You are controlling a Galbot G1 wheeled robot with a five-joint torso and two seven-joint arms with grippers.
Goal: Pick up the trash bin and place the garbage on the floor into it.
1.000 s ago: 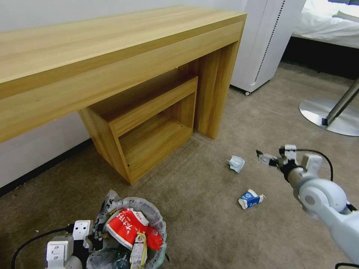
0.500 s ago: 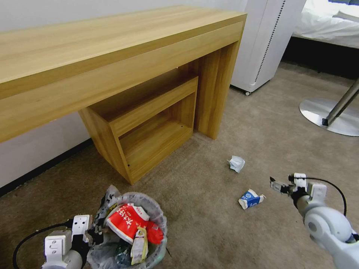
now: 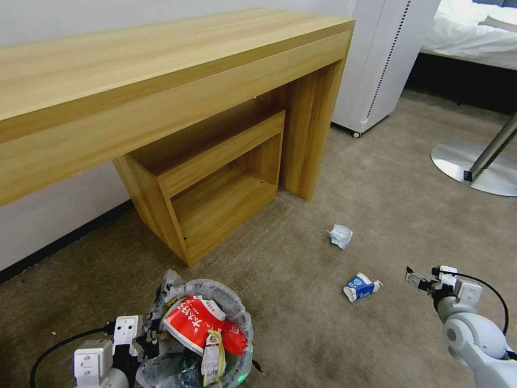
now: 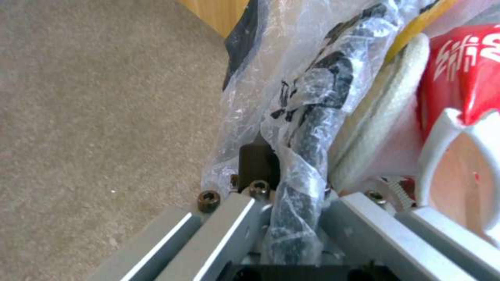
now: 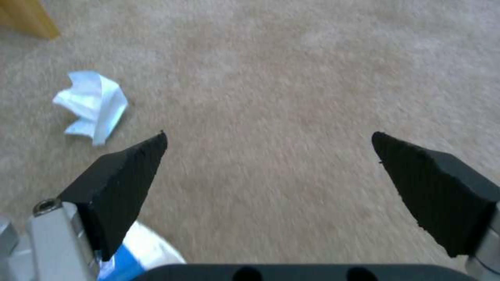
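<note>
Underfoot, the beige short-pile carpet floor [image 3: 388, 183] runs from the robot out to a white wheeled cabinet [image 3: 379, 59], a round metal stand base [image 3: 463, 161] and a bed edge [image 3: 474, 37]. Nearest, the left gripper [image 4: 291, 218] has its jaws pinched on the bagged rim of the small round dark trash bin lined with crinkled clear plastic [image 3: 237, 318]. Just past those jaws lie one red wrapper [image 3: 196, 323], one yellow wrapper [image 3: 214, 350] and one white slipper [image 4: 385, 117], all inside the bin. The right gripper [image 5: 268, 150] hangs low over bare carpet, jaws spread wide and empty. Two pieces of litter remain on the floor: one blue-and-white carton [image 3: 360, 286] close beside its near jaw, and one crumpled white paper [image 5: 93, 105] farther ahead, off to that same side. Beyond stands a long light-wood desk [image 3: 161, 81] with an open shelf unit [image 3: 215, 178] beneath it. Nothing lies between the spread jaws and either piece.
</note>
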